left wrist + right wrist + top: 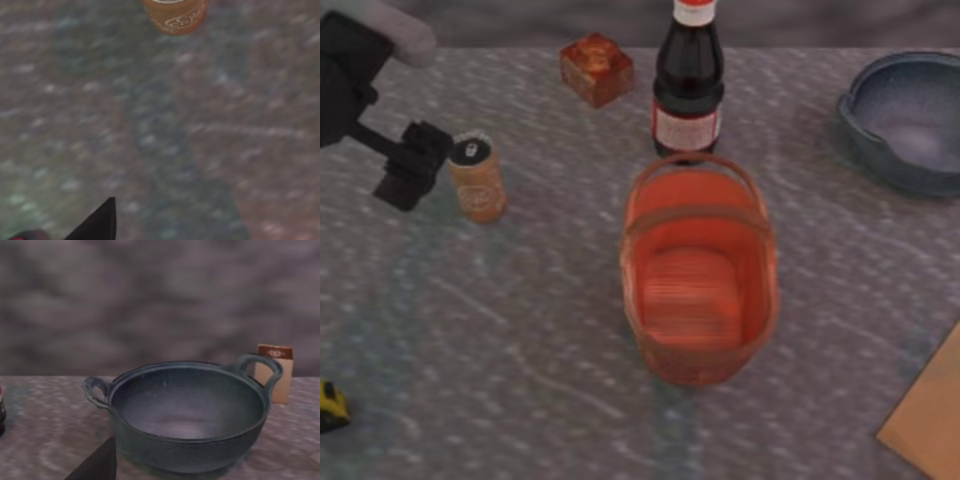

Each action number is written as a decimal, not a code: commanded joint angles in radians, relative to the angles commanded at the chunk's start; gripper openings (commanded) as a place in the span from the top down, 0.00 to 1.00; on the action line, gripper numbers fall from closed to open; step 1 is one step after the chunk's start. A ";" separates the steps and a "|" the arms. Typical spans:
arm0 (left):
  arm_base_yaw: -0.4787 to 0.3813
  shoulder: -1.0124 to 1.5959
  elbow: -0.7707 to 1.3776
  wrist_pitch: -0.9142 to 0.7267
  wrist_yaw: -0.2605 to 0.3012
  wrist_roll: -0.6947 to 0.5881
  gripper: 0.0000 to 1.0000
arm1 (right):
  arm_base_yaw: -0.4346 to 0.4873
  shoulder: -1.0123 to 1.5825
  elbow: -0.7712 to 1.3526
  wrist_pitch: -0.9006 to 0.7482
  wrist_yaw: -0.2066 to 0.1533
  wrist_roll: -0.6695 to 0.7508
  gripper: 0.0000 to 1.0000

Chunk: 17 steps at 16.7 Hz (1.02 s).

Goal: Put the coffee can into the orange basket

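The coffee can (478, 178) stands upright on the bench (500, 340), well to the left of the orange basket (698, 275), and the basket holds nothing yet; the left gripper (420, 165) hangs just to the left of the can, on the side away from the basket, and whether its fingers are spread wide or drawn narrow I cannot tell, since they show only as a dark block from above. The likeliest trouble is a sideways knock; if the fingers come in too narrow or off-centre they could tip the can or roll it toward the basket before any grip forms. A later risk is the basket's arched handle, which the can could strike if carried across too low; the dark bottle (688, 85) just behind the basket and the orange-brown block (597, 68) behind and to its left crowd that side as well. The left wrist view shows the can (175, 16) only as a lower edge at its border, beyond bare bench; the right wrist view alone shows the blue-grey bowl (187, 415) close up, which suggests the right arm sits idle on the near side of the bowl, far to the basket's right.
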<state>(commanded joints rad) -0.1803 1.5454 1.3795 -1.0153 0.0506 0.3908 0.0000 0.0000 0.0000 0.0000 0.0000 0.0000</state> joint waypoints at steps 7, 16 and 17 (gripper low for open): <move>-0.020 0.640 0.659 -0.304 -0.023 0.162 0.00 | 0.000 0.000 0.000 0.000 0.000 0.000 0.00; -0.018 0.987 1.027 -0.429 -0.044 0.237 0.00 | 0.000 0.000 0.000 0.000 0.000 0.000 0.00; -0.018 0.987 1.027 -0.429 -0.044 0.237 0.00 | 0.000 0.000 0.000 0.000 0.000 0.000 0.00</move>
<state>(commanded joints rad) -0.1985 2.5323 2.4068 -1.4447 0.0064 0.6281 0.0000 0.0000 0.0000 0.0000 0.0000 0.0000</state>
